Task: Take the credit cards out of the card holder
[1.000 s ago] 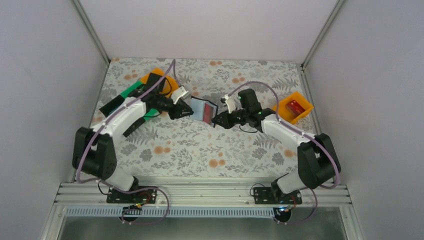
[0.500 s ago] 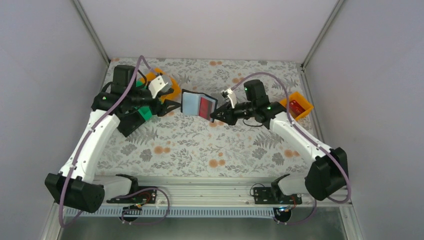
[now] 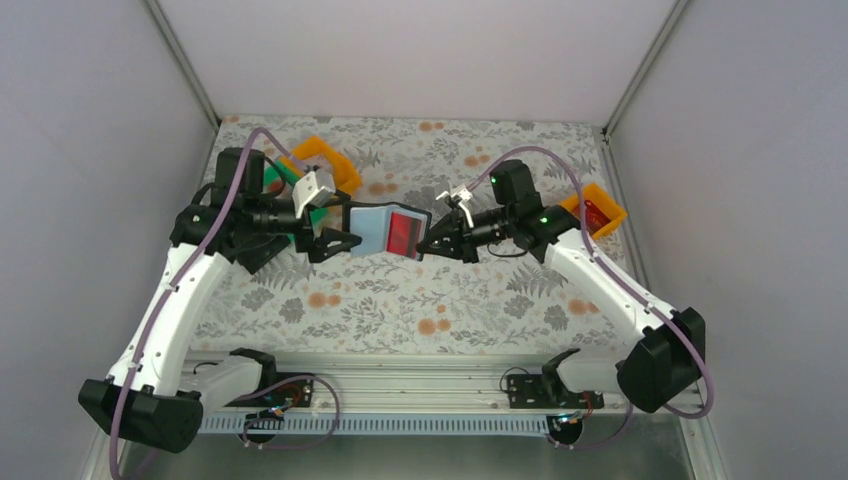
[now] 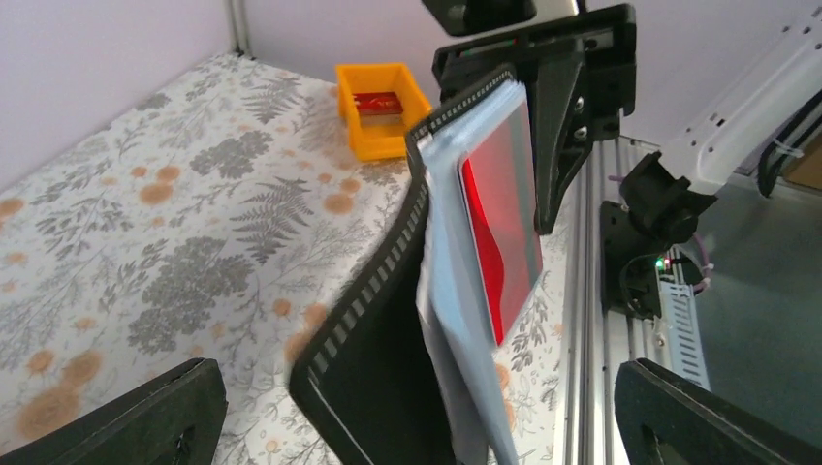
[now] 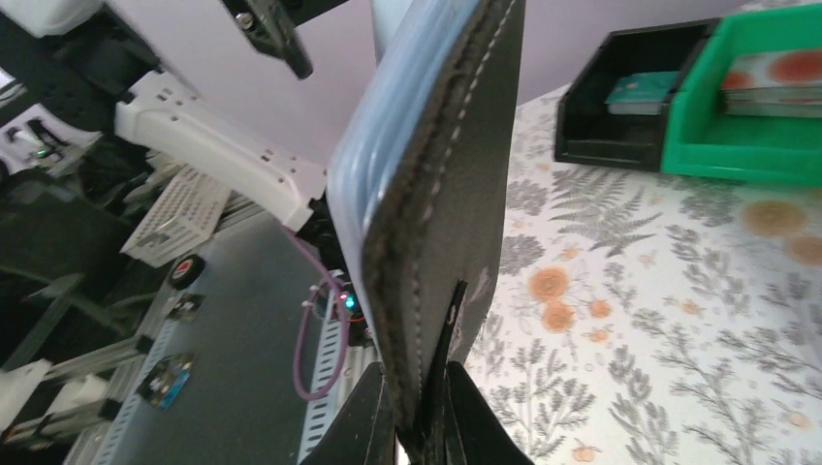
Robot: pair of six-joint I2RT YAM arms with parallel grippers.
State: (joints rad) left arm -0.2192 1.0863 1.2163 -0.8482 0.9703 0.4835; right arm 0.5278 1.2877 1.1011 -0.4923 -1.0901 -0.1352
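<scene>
The black card holder hangs open in the air above the middle of the table. My right gripper is shut on its right edge, and in the right wrist view the fingers pinch the stitched black flap. A red credit card shows in the holder's pale bluish pocket. My left gripper stands open around the holder's left edge. In the left wrist view the black cover and the red card lie between the wide-apart fingers, touching neither.
At the back left stand an orange tray, a green tray and a black tray, the last two holding cards. Another orange tray with a red card sits at the right. The rail runs along the near edge.
My left gripper swung back toward the left trays, opened wide, and has returned to the holder's left edge. The right arm raised and turned the holder a little.
</scene>
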